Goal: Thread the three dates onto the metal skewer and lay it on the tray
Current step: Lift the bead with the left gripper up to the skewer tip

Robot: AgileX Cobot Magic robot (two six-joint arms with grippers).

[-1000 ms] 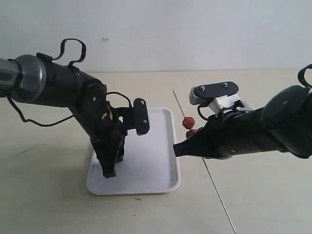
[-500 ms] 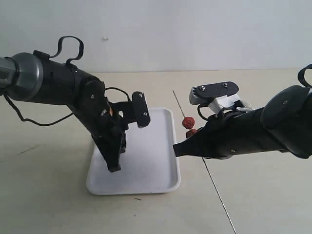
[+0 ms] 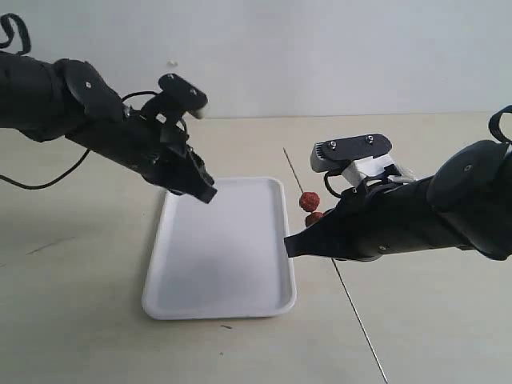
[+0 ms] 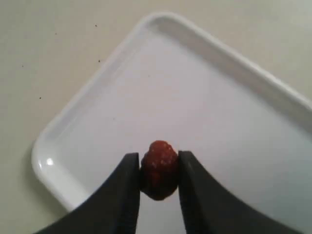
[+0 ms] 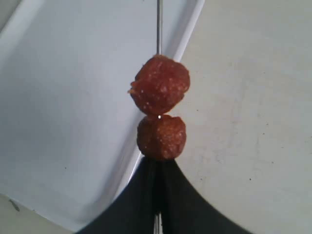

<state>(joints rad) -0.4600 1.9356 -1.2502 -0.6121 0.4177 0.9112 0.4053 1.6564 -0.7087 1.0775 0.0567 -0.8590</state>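
Observation:
My left gripper (image 3: pixel 206 194) hangs over the far left part of the white tray (image 3: pixel 216 308), shut on one reddish-brown date (image 4: pixel 159 168) that sits between its fingertips in the left wrist view. To the right of the tray, my right gripper (image 3: pixel 292 246) is shut on the thin metal skewer (image 3: pixel 291 164). Two dates (image 3: pixel 310 200) (image 3: pixel 314 217) are threaded on it just past the fingertips. In the right wrist view the two dates (image 5: pixel 160 90) (image 5: pixel 162 136) touch each other and the bare skewer (image 5: pixel 159 24) runs on over the tray's edge.
Nothing lies on the tray's floor (image 4: pixel 161 87). It rests on a beige tabletop (image 3: pixel 432 320) with a pale wall behind. A black cable (image 3: pixel 48 182) trails from the left arm over the table at the left.
The left gripper closed on a date down on the tray, then lifted it up and back toward the far left. The right arm and skewer have not moved.

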